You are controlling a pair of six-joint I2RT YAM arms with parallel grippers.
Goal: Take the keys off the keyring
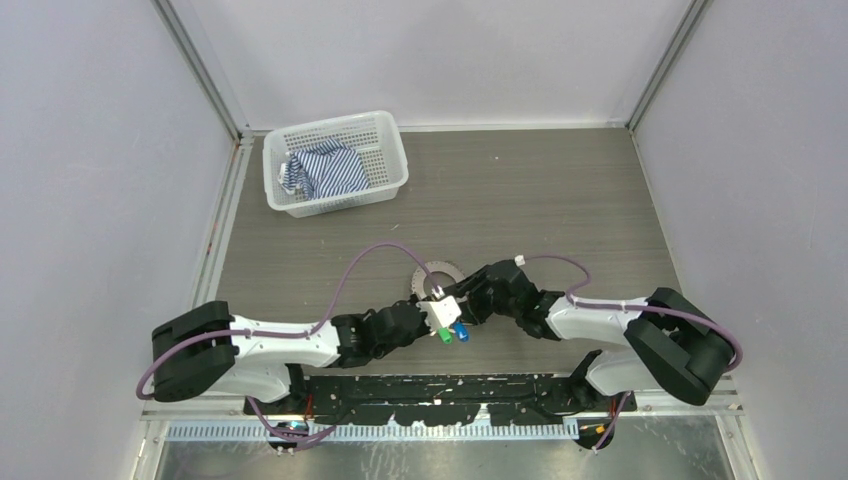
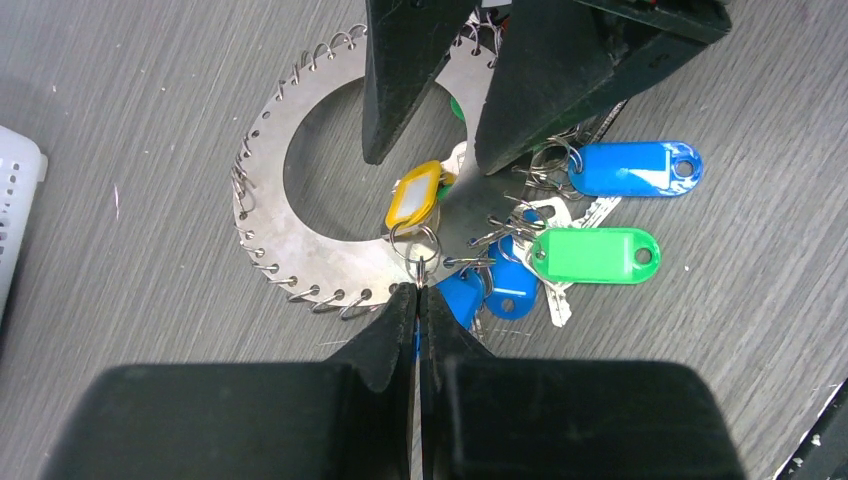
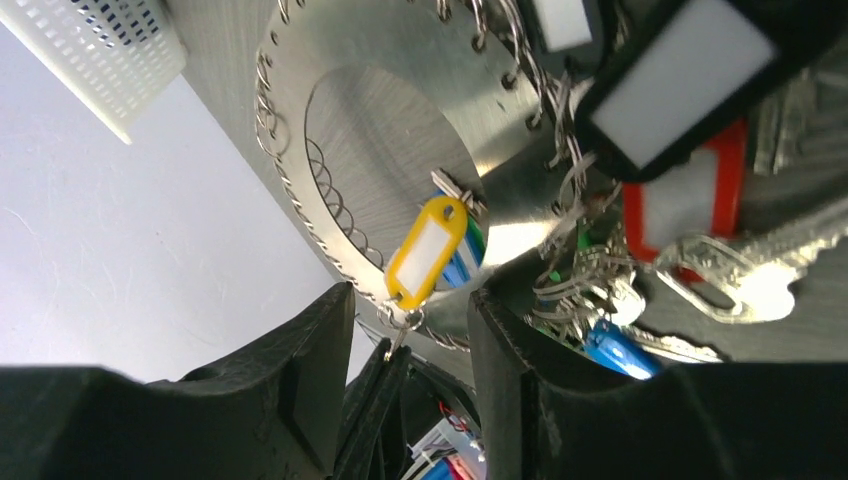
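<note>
The keyring is a flat metal ring with small wire loops round its rim, lying on the table. A cluster of keys with a blue tag and a green tag hangs on its near side. My left gripper is shut on a small key joined by a split ring to a yellow tag. My right gripper is open, its fingers standing over the ring on either side of the yellow tag. The two grippers meet tip to tip.
A white mesh basket holding a striped cloth stands at the back left; its corner shows in the left wrist view. Red and white tags crowd the ring's right side. Grey walls enclose the table.
</note>
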